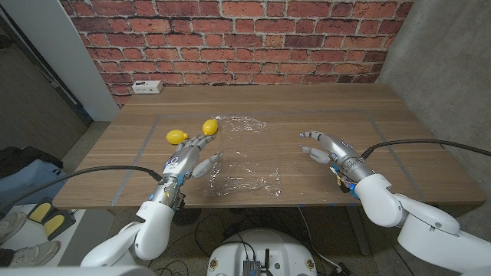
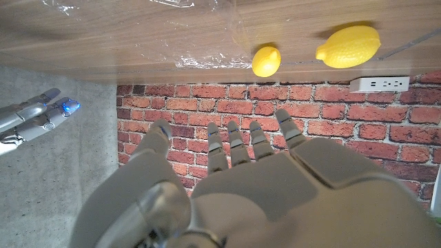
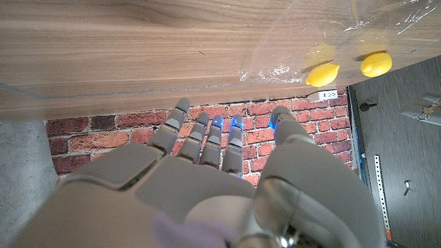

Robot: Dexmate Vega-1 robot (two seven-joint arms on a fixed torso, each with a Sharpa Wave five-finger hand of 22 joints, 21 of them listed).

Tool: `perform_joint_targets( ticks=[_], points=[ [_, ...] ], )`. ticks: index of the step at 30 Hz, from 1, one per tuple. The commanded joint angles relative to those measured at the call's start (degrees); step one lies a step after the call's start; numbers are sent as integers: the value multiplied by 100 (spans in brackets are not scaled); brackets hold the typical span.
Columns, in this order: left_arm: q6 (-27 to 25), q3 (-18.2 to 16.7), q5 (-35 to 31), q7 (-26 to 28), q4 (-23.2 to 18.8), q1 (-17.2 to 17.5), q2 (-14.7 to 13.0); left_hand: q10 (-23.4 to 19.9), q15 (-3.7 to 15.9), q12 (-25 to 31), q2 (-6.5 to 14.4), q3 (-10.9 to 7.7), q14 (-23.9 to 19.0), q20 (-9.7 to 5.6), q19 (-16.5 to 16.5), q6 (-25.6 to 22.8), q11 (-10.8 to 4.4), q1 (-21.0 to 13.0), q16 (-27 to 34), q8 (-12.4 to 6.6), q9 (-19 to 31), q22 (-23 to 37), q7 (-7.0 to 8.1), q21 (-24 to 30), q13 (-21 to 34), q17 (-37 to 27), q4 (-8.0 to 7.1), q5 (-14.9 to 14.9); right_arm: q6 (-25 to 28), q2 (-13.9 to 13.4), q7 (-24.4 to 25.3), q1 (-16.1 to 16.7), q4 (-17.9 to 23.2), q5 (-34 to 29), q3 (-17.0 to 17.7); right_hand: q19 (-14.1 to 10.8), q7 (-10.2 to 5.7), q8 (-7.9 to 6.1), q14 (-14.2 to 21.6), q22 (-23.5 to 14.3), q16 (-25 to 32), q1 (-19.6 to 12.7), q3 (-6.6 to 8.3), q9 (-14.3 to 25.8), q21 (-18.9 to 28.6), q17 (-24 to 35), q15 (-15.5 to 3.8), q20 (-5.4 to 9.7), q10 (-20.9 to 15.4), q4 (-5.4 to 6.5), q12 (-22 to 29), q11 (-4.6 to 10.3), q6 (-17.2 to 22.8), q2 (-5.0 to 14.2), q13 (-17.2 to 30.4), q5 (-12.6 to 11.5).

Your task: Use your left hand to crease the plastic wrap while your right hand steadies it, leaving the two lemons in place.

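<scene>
A clear sheet of plastic wrap lies crumpled on the wooden table, also seen in the left wrist view and right wrist view. Two yellow lemons sit at its far left corner: one off the wrap, the other at its edge. My left hand hovers by the wrap's left side, fingers spread, holding nothing. My right hand is right of the wrap, apart from it, fingers spread and empty. Both lemons show beyond my left hand's fingers.
A white power strip lies at the table's far left corner against the brick wall. Tape lines mark the tabletop. Black cables run from both arms out past the table's sides.
</scene>
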State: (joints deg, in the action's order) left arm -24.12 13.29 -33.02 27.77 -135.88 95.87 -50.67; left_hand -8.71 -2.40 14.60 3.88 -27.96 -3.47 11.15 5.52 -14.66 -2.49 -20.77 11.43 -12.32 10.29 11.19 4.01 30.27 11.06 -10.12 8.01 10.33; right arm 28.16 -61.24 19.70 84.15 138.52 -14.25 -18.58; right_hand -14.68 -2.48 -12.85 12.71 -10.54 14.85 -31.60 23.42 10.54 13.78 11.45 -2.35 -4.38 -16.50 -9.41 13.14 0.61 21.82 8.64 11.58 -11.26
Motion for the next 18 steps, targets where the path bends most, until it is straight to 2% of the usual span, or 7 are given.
perform_joint_targets(
  ticks=[1, 4, 6, 12, 14, 18],
  points=[
    [-565, 151, -581, -273, -252, 101, -190, -23, 67, -11, -43, 0, -38, 2, -92, -97, -59, -114, 0, -31, 15, -8, 31, -5, 30, -21, 80, -16, 259, -88, 61, 278, 185, -277, -39, -86, 25, -38, 82, -14, 38, -138, 15, 30, 31, 12, -55, -5, -84, -36, 21, -13, 119, -12, 20, -7],
    [-749, 228, -775, -316, -300, 103, -202, -64, 104, -18, -92, -11, -70, -6, -217, -322, -109, -236, 2, -80, 18, -16, 58, 12, 30, -19, 147, -10, 292, -73, 96, 270, 199, -409, -128, -168, 65, -48, 135, -13, 45, -278, 48, 34, 52, 8, -44, -58, -131, -74, 18, -29, 207, -27, 19, -10],
    [-858, 289, -913, -345, -317, 92, -221, -71, 85, -33, -105, -26, -79, 11, -256, -501, -99, -336, -4, -115, 22, -20, -26, 3, 29, -17, 174, -6, 333, -56, 96, 256, 215, -473, -175, -219, 74, -65, 184, -12, 53, -389, 73, 37, 63, 2, -75, -68, -173, -100, 20, -33, 291, -48, 17, -13],
    [-1231, 479, -1305, -521, -383, 41, -263, -116, 107, -40, -114, -57, -103, 0, -307, -750, -139, -506, -7, -161, 27, -25, -21, -13, 29, -15, 206, -2, 352, -56, 8, 206, 253, -566, -269, -263, 99, -100, 260, -12, 65, -564, 97, 42, 65, -1, -119, -79, -247, -114, 22, -1, 458, -94, 15, -10],
    [-1412, 558, -1463, -656, -430, 12, -287, -127, 118, -42, -123, -71, -113, -5, -337, -794, -150, -571, -6, -167, 28, -27, 0, -12, 28, -15, 224, 1, 397, -81, -62, 151, 272, -650, -344, -370, 131, -103, 376, -15, 109, -706, 110, 48, 97, 13, -172, -70, -266, -120, 7, 0, 528, -129, 13, -8],
    [-1674, 709, -1719, -899, -479, -78, -332, -117, 115, -65, -169, -111, -104, -15, -361, -938, -185, -793, -18, -192, 29, -35, 93, -38, 26, -14, 268, 13, 507, -87, -116, 92, 317, -801, -439, -426, 151, -138, 429, -17, 126, -876, 111, 55, 106, 27, -211, -63, -342, -129, 12, 28, 690, -197, 12, 5]
  ],
)
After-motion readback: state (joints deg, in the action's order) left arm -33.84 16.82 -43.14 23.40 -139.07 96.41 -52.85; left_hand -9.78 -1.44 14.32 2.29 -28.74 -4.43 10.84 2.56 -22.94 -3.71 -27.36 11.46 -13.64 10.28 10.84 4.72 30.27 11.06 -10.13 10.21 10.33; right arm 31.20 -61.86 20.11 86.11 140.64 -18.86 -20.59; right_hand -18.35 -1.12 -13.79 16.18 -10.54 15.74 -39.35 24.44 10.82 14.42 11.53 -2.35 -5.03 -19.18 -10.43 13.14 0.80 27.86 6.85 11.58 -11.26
